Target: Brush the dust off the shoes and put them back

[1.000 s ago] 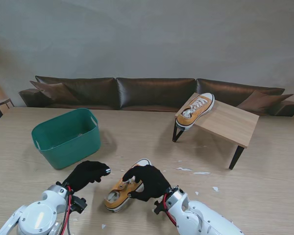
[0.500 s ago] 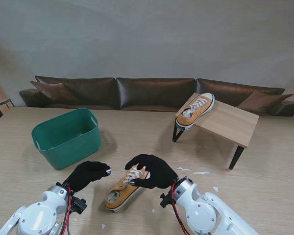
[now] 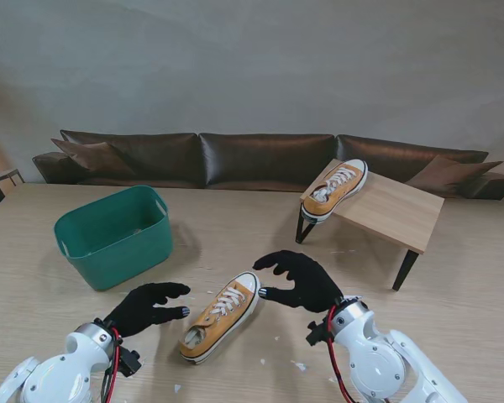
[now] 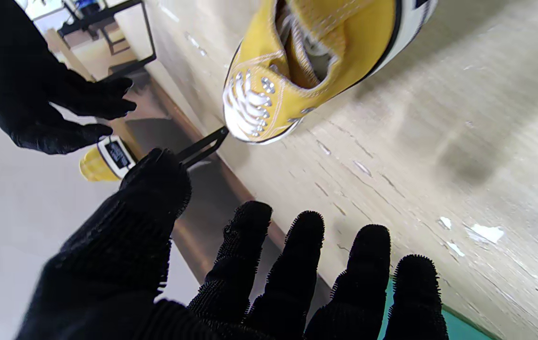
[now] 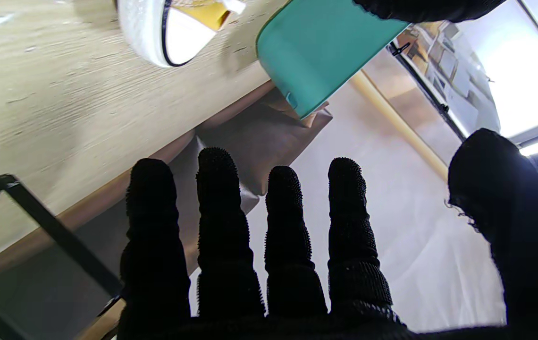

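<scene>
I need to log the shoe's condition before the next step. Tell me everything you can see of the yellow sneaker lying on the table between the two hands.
The yellow sneaker is a low-top that looks like canvas, with white laces, metal eyelets, a white rubber toe cap and a white sole edged by a dark line. It sits upright on its sole on the wooden table, toe pointing away from me and to the right. Neither hand touches it; white flecks lie around it.

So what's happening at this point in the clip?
A two-armed robot is cleaning a pair of yellow sneakers. One sneaker lies on the table between the two black-gloved hands, and neither touches it: the left hand and right hand are both open beside it. The second sneaker sits on the small wooden stand to the right. A green bin stands on the left, and white flecks dot the table.
</scene>
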Robot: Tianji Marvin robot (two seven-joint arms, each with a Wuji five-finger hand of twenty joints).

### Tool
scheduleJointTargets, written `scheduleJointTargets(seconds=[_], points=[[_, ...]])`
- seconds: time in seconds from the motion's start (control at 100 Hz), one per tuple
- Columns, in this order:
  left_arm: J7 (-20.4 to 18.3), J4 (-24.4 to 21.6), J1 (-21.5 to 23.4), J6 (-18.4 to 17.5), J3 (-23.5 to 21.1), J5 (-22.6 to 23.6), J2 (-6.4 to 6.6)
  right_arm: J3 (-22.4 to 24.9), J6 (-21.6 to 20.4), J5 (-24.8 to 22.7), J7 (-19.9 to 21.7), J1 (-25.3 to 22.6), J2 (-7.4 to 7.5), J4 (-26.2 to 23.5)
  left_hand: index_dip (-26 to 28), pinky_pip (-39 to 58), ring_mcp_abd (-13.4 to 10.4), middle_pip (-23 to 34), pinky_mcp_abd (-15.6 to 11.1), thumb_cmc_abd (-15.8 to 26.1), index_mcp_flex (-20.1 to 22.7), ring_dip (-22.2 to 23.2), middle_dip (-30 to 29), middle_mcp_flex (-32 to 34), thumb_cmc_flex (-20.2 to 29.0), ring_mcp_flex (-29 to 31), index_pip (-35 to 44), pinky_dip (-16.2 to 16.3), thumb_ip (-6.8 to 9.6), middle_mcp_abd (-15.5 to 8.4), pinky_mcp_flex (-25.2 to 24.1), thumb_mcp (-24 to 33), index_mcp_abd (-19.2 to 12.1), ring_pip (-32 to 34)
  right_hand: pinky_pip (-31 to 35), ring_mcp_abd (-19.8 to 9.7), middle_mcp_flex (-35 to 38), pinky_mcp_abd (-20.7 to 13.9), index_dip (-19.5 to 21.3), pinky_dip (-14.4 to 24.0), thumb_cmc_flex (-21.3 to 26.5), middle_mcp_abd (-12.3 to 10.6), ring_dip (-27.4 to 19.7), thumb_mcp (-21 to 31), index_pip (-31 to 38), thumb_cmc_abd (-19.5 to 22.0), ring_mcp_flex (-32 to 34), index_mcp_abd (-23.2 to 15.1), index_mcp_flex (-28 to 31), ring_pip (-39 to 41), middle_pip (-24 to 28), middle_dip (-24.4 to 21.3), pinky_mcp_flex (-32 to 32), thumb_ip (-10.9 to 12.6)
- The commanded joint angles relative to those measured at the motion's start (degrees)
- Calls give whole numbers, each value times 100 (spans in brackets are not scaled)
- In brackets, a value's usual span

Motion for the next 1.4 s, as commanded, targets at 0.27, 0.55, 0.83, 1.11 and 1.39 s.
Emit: scheduleJointTargets(seconds=[0.27, 0.55, 0.83, 1.11, 1.39], points=[[-643, -462, 477, -85, -252, 968, 211, 182, 192, 273, -45, -73, -30, 219, -186, -223, -282, 41, -372, -550, -396, 179, 104, -423, -153, -364, -59, 480, 24, -185, -72, 532, -688, 56, -168, 28, 17, 57, 77, -24, -49, 47, -34, 9, -142, 61, -13, 54, 28, -36, -81, -60, -1307, 141], [-804, -561, 594, -38, -194, 1399, 268, 254, 266, 282, -119, -60, -50, 234, -166, -124, -275, 23, -404, -478, -378, 399, 287, -494, -134, -386, -21, 762, 23, -125, -23, 536, -881, 222, -178, 31, 43, 63, 93, 10, -52, 63, -9, 61, -140, 74, 24, 75, 52, 5, -75, -53, -1275, 134], [-955, -467, 488, -49, -4, 1916, 332, 242, 323, 383, -179, -43, -81, 244, -422, 38, -306, 90, -544, -452, -512, 772, 578, -721, 450, -411, -128, 1216, 80, -159, 19, 938, -1433, 613, -170, 44, 95, 77, 107, 37, -32, 95, 5, 116, -119, 67, 67, 102, 98, 39, -63, -51, -1256, 133], [-913, -176, 153, -79, 407, 2501, 373, 336, 476, 407, -143, -228, -72, -88, -1024, 213, -309, 179, -639, -520, -946, 1292, 1042, -851, 736, -468, -457, 1873, 95, -176, 136, 1317, -1650, 1349, -160, 37, 118, 80, 110, 51, -24, 111, 12, 169, -109, 57, 93, 106, 124, 61, -62, -53, -1242, 125], [-857, -15, -53, -214, 624, 2630, 388, 385, 538, 453, -152, -292, -79, -196, 65, 2068, -179, 437, -634, -784, 740, 1635, 1653, -387, 810, -193, 1065, 2138, 50, -104, -69, 1709, -1415, 2090, -157, 45, 141, 85, 109, 57, -18, 124, 19, 198, -105, 67, 105, 126, 138, 79, -60, -55, -1248, 122]])
